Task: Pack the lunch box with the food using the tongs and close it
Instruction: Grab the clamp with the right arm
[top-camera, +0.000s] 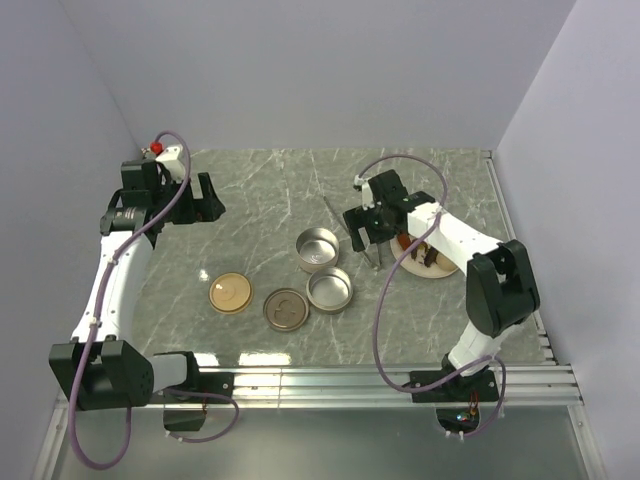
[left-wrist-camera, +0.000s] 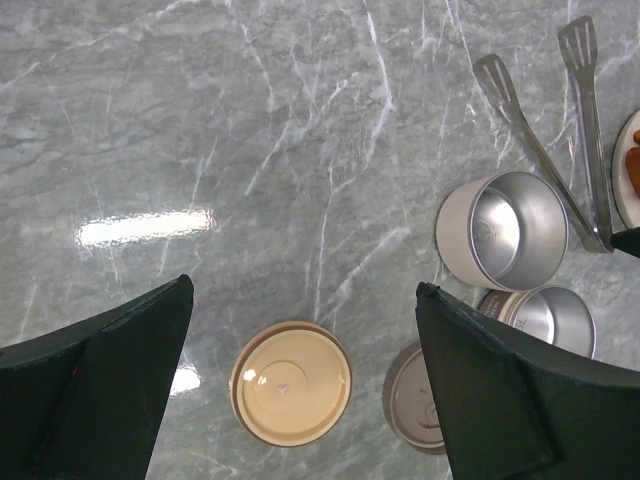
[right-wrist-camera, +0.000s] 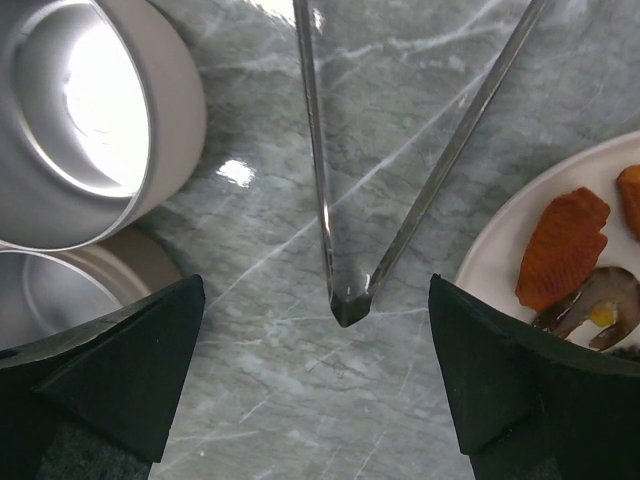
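The right gripper (right-wrist-camera: 315, 288) hung spread wide over the joined end of the tongs (right-wrist-camera: 346, 298), seemingly not touching them. The tongs lay between a steel container (right-wrist-camera: 178, 120) and the plate (right-wrist-camera: 492, 268) with the food (right-wrist-camera: 562, 250). The left gripper (left-wrist-camera: 305, 288) gaped empty.

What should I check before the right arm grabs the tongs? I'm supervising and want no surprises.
1. Right jaws open: ok.
2. Tongs lying free, joined end between the right jaws: ok.
3. Right jaws low enough to grip: not yet.
4. Tall container and low container uncovered: ok.
5. Food waiting on the plate: ok.
6. Left jaws open, away from both containers: ok.
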